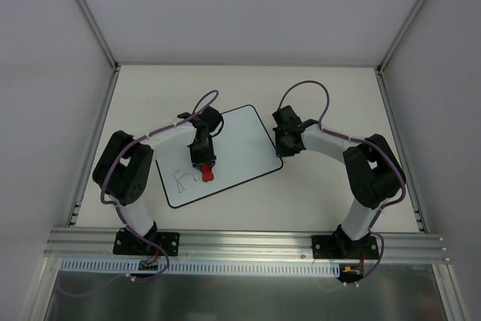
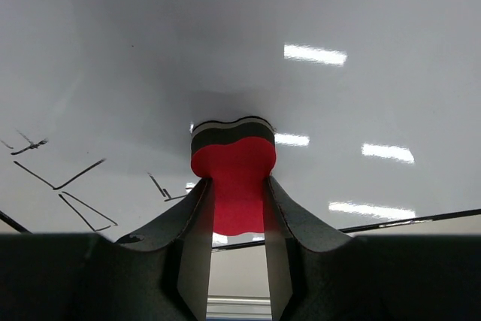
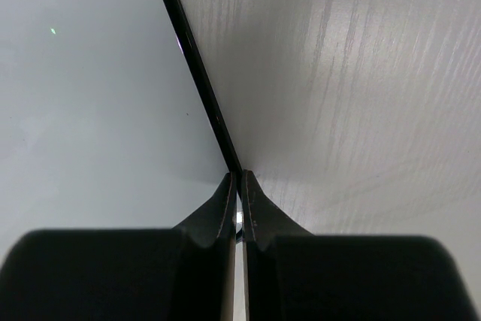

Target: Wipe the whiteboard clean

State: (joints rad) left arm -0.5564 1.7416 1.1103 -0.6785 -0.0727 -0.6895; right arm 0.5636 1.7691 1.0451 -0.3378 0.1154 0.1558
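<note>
Left hand (image 1: 204, 168) holds a red eraser (image 1: 207, 175) on the whiteboard (image 1: 242, 139)

- One whiteboard (image 1: 240, 137), flat and white with a thin black border.
- One red eraser (image 1: 207, 174) with a dark layer under the red.
- Two robot arms: the left arm (image 1: 128, 171) and the right arm (image 1: 372, 171).
- Two grippers: the left gripper (image 1: 205, 171) and the right gripper (image 1: 279, 148), each with two fingers.
- Two purple cables, one along each arm (image 1: 203, 99) (image 1: 308, 88).
- One table (image 1: 331, 186).
- Several black pen marks (image 2: 83, 208) on the board; some are cut off at the edge of the wrist view, so their exact number cannot be told.
</note>
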